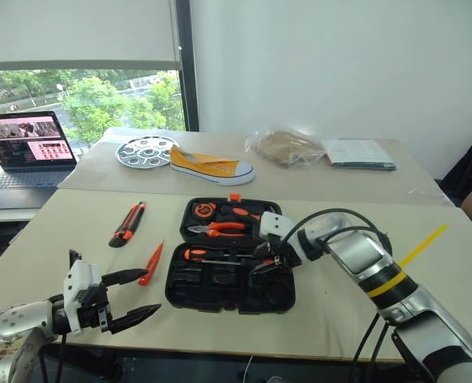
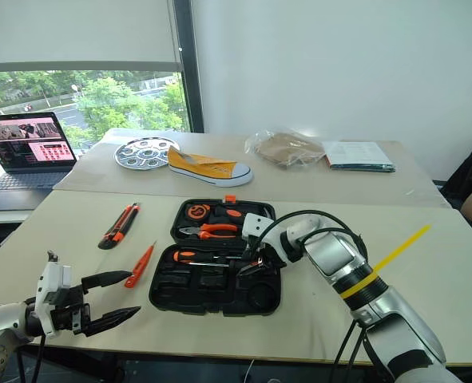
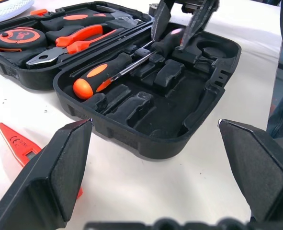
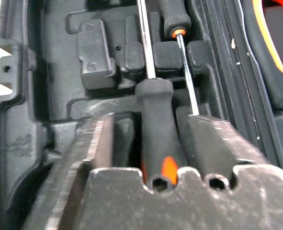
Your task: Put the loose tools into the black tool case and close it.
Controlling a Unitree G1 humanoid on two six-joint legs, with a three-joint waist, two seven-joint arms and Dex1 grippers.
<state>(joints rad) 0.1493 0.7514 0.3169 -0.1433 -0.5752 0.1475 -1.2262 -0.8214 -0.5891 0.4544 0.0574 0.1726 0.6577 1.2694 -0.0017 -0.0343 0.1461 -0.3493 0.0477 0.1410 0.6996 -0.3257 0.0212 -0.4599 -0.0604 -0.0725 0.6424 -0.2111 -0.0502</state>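
On the pale tabletop (image 1: 76,215), near its front edge, the black tool case (image 1: 220,291) lies open flat, its moulded slots showing; the far half holds orange-handled pliers (image 1: 217,229) and a tape measure (image 1: 203,210), with a small orange latch (image 1: 235,196) at the back rim. Two screwdrivers (image 3: 107,72) lie in the near half. The right tool (image 1: 269,257) hangs over the handle of one screwdriver, its fingers parted either side and not clamped on it. Left of the case lie the slim orange tool (image 1: 151,264) and, farther out, the utility knife (image 1: 127,224). The left tool (image 1: 136,297) hovers near the front edge, spread wide and empty.
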